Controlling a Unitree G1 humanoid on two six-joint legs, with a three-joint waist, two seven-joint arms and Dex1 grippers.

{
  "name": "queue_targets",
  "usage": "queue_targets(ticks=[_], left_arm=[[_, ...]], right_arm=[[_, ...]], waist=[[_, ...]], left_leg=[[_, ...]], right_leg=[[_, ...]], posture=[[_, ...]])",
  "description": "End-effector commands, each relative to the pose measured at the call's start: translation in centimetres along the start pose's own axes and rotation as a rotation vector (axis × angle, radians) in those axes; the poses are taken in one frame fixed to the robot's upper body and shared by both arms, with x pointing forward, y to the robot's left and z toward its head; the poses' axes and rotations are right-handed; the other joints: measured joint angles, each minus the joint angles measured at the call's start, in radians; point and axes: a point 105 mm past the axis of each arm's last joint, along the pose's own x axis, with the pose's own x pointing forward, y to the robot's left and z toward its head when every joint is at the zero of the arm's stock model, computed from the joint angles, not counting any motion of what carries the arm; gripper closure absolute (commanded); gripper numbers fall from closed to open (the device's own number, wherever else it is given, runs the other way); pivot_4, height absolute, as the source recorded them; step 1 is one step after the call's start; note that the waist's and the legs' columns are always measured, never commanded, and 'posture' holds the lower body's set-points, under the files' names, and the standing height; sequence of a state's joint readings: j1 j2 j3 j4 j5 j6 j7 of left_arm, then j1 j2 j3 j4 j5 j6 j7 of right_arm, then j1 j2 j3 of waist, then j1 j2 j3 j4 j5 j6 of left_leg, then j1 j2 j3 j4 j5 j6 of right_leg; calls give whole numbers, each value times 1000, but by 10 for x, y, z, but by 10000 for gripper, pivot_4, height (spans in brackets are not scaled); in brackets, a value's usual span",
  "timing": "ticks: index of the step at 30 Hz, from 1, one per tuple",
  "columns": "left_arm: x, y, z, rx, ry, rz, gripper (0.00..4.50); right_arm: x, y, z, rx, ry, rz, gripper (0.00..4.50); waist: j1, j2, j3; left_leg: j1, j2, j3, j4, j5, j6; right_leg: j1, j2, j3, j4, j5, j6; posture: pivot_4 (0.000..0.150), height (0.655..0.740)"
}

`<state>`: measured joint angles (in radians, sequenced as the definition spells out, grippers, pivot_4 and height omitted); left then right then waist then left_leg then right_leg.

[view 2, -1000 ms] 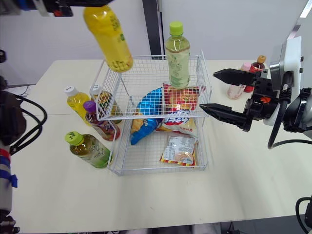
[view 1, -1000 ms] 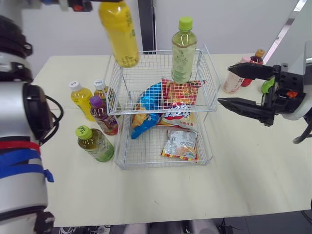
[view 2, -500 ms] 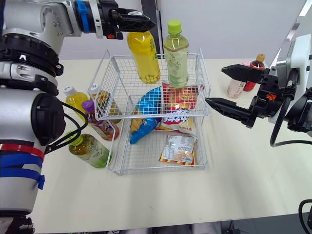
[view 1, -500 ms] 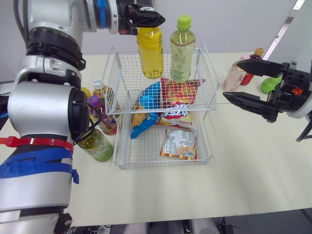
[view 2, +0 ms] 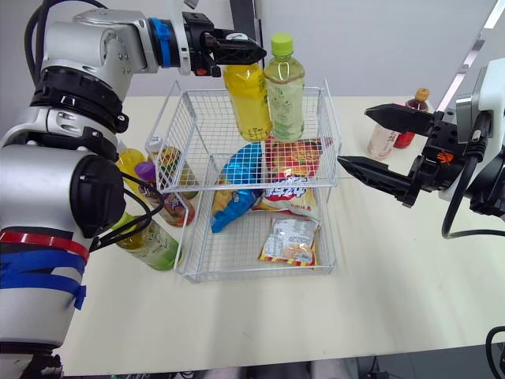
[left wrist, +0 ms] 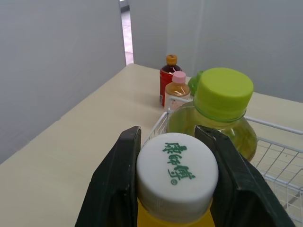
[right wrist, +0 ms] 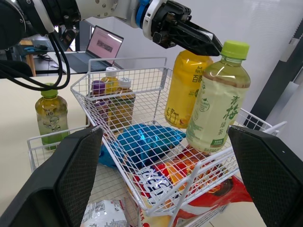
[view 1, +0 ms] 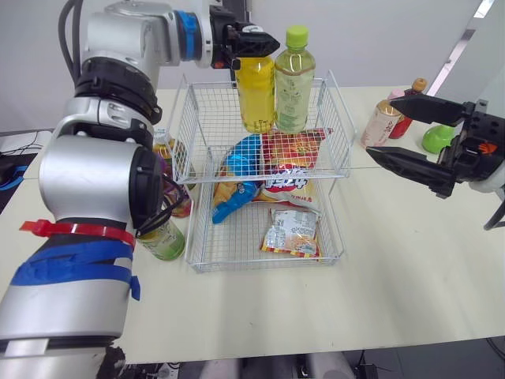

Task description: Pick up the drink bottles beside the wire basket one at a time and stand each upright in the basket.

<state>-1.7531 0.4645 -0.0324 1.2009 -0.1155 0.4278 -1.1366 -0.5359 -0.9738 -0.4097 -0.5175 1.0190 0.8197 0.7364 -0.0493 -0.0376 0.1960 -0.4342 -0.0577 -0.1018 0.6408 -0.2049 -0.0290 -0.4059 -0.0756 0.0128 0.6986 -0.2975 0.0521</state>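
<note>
Glossy plastic bottles [view 1: 255,99], white wire basket [view 1: 339,142], matt table [view 1: 410,260].

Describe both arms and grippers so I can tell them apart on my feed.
Left arm: silver shells, black joints, a blue wrist ring, red and blue tape bands, black cable. Right arm: pale shell, black cable, small orange mark. Left gripper and right gripper each have two tapered black fingers.

The white two-tier wire basket [view 1: 264,267] has two bottles upright at the back of its top tier: a pale green tea bottle [view 1: 293,83] with a lime cap and, just beside it at its 9 o'clock, a yellow bottle [view 1: 255,95], its white cap pinched by the left gripper [left wrist: 171,142]. At the basket's 9 o'clock stand a green-capped bottle [right wrist: 49,118], a purple-capped bottle [right wrist: 98,92], a white-capped yellow bottle [right wrist: 110,81] and a white-capped amber bottle [right wrist: 124,97]; at its 2 o'clock, a red bottle [view 2: 412,126] and a pink-capped bottle [view 2: 383,142]
</note>
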Motion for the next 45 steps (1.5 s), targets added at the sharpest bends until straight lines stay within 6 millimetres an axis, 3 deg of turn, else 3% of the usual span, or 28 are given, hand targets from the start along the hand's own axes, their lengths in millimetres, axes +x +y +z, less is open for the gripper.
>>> queue_targets(ticks=[1, 5, 6, 13, 24, 33, 40, 45], left_arm=[[-7, 0, 20, 46, -49, 6, 12970], [-17, -1, 33, 65, -72, -10, 1494], [-23, -2, 37, 71, -80, -20, 655], [-57, -1, 46, 81, -77, -37, 655], [-142, -4, 51, 90, -78, 105, 655], [-226, 13, 12, 122, -19, 455, 655], [-295, 14, -56, 84, 84, 704, 655], [-316, 6, -98, 18, 85, 796, 655]], right_arm=[[-3, 3, 11, -51, -19, -5, 0], [-2, 3, 11, -45, -18, -3, 0], [-2, 3, 10, -43, -17, -1, 0], [0, 2, 8, -33, -4, 5, 0], [4, 0, 9, -23, 4, 50, 0], [21, 2, 7, -42, -8, 172, 0], [43, 17, 2, -33, -22, 340, 0], [55, 23, -1, -36, -36, 403, 0]], waist=[[0, 0, 0], [-1, 0, 0], [-2, 0, 0], [-7, 0, 0], [-9, 0, 0], [-12, 1, 0], [-10, 2, -1], [2, 2, -1]], left_leg=[[0, 0, 0, 0, 0, 0], [0, 0, 0, 1, 0, 0], [0, 0, 0, 1, 0, 0], [0, 0, 0, 1, 0, 0], [1, 1, -1, 3, 0, 0], [3, 2, 0, 4, 0, 0], [4, 4, 0, 4, 0, 0], [4, 4, 0, 4, 0, 0]], right_leg=[[0, 0, 0, 0, 0, 0], [0, 0, 0, 0, 0, 0], [0, 0, 0, 1, 0, 0], [0, 1, 0, 1, 0, 0], [1, 2, 0, 2, 0, 0], [0, 2, 3, 5, 0, 0], [0, 3, 3, 7, 0, -1], [0, 2, 2, 6, 0, -1]], posture=[[1500, 7400], [1500, 7400], [1500, 7400], [1500, 7400], [1500, 7400], [1500, 7400], [1500, 7400], [1500, 7400]])
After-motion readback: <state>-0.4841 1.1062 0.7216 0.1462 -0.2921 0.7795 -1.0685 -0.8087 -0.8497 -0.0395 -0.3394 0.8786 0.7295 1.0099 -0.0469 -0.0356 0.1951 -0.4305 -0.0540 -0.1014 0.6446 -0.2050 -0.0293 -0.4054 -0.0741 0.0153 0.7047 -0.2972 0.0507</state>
